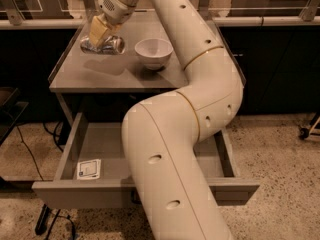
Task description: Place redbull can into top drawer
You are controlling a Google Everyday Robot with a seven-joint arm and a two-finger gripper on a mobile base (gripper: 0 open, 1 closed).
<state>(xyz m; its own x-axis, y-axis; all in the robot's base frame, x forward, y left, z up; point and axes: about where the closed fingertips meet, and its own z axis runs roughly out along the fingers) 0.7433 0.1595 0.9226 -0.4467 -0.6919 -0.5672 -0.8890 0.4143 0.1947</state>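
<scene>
The redbull can (111, 45) is a slim shiny silver can, held on its side a little above the grey table top (95, 76); its shadow lies on the table below it. My gripper (100, 35) comes down from above at the table's back left and is shut on the can. The top drawer (70, 143) stands pulled open below the table, grey and shallow, with a small white sticker (89, 169) on its floor at the front left. My arm crosses in front of the drawer's middle and hides part of its floor.
A white bowl (153, 52) stands on the table just right of the can. Dark cabinets flank the table on both sides. A speckled floor (280, 154) lies to the right. Cables and a dark stand show at the left.
</scene>
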